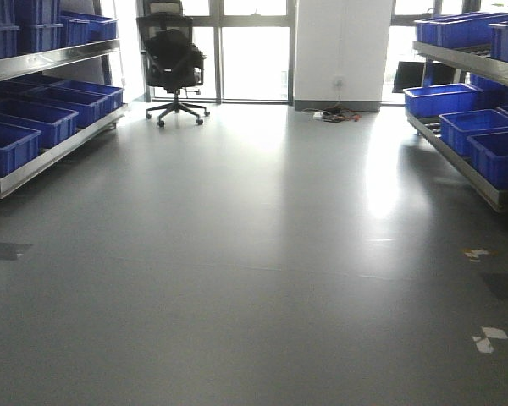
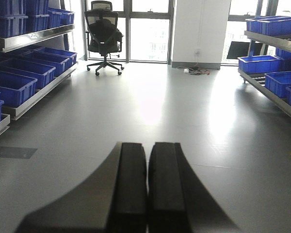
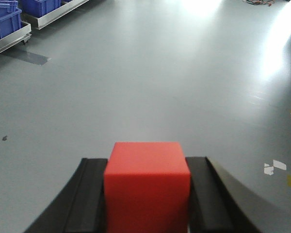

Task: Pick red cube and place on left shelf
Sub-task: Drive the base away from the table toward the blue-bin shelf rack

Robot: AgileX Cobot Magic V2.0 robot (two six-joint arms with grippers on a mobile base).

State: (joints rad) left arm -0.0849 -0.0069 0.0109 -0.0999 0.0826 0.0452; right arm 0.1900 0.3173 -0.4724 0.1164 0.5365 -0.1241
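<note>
The red cube (image 3: 146, 187) fills the bottom middle of the right wrist view, clamped between the two black fingers (image 3: 89, 194) of my right gripper (image 3: 146, 167) and held above the grey floor. My left gripper (image 2: 148, 145) is shut and empty, its two black pads pressed together and pointing down the room. The left shelf (image 1: 55, 101) is a metal rack with blue bins along the left wall; it also shows in the left wrist view (image 2: 36, 63) and at the top left of the right wrist view (image 3: 24, 24). Neither gripper shows in the front view.
A second rack of blue bins (image 1: 470, 127) lines the right wall. A black office chair (image 1: 174, 63) stands by the far windows, with cables (image 1: 339, 112) on the floor near a white pillar. Tape marks (image 1: 489, 338) dot the grey floor on the right.
</note>
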